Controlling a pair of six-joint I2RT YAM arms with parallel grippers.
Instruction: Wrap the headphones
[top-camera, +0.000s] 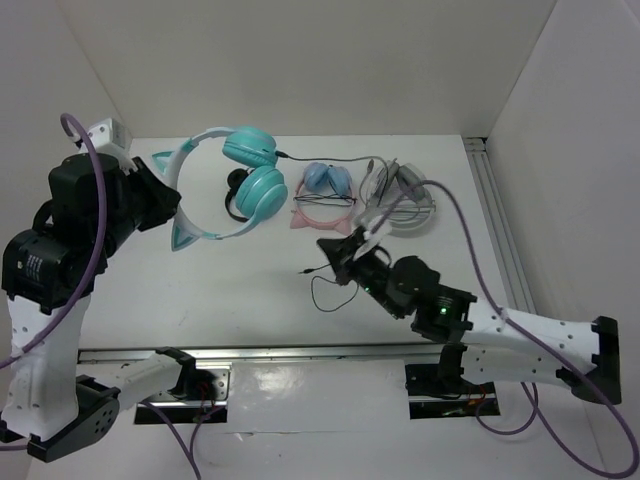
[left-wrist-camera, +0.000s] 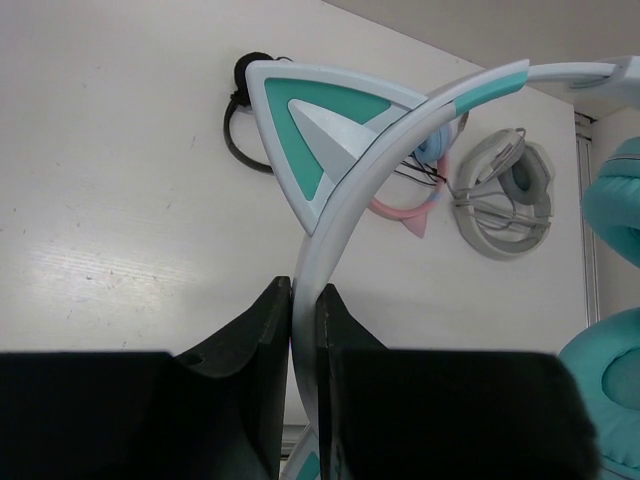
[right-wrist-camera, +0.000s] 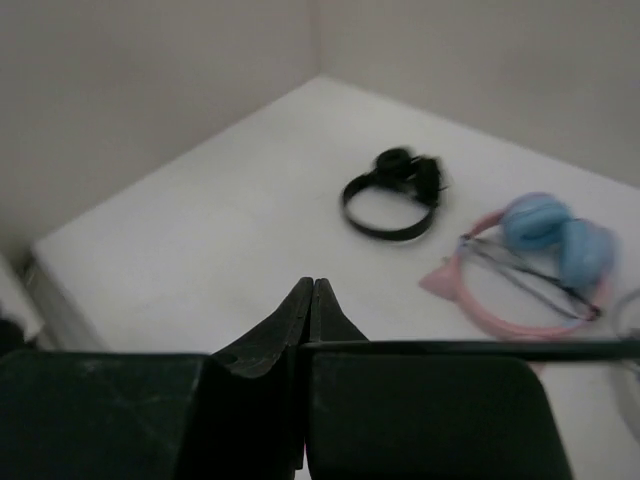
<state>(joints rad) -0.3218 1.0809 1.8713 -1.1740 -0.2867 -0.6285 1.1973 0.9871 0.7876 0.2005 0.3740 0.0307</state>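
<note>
The teal headphones (top-camera: 250, 185) hang above the table at the back left, their cat ear (left-wrist-camera: 300, 120) pointing up in the left wrist view. My left gripper (top-camera: 168, 198) is shut on their pale headband (left-wrist-camera: 330, 200), which runs between the two fingers of that gripper (left-wrist-camera: 305, 310). Their thin black cable (top-camera: 322, 295) hangs in a loop above the table in the middle. My right gripper (top-camera: 335, 248) is high over the table with the jaws pressed together (right-wrist-camera: 313, 290). A taut stretch of cable (right-wrist-camera: 600, 345) runs off to the right from the jaws.
A pink cat-ear pair with light blue cups (top-camera: 325, 200) and a grey-white pair (top-camera: 405, 205) lie at the back middle. A small black headset (top-camera: 237, 192) sits behind the teal cups. White walls enclose the table, with a metal rail (top-camera: 500, 230) on the right.
</note>
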